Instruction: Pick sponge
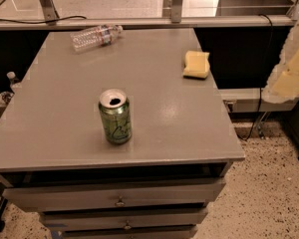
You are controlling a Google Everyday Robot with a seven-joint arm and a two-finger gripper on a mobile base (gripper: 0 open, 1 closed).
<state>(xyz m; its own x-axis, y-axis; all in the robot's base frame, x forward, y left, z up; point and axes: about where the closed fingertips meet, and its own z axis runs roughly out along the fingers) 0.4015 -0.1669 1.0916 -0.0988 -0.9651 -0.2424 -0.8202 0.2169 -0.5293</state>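
Observation:
The sponge (pixel 197 64) is a small pale yellow foam block lying flat near the right edge of the grey table (pixel 154 108), toward the back. My gripper (pixel 290 68) shows at the right edge of the view, off the table and to the right of the sponge, with a yellowish-tan finger pad. It is well apart from the sponge and holds nothing that I can see.
An opened green can (pixel 115 116) stands upright near the table's front middle. A clear plastic bottle (pixel 95 36) lies on its side at the back left. The table has drawers (pixel 117 197) below. Cables hang by the right side over a speckled floor (pixel 269 193).

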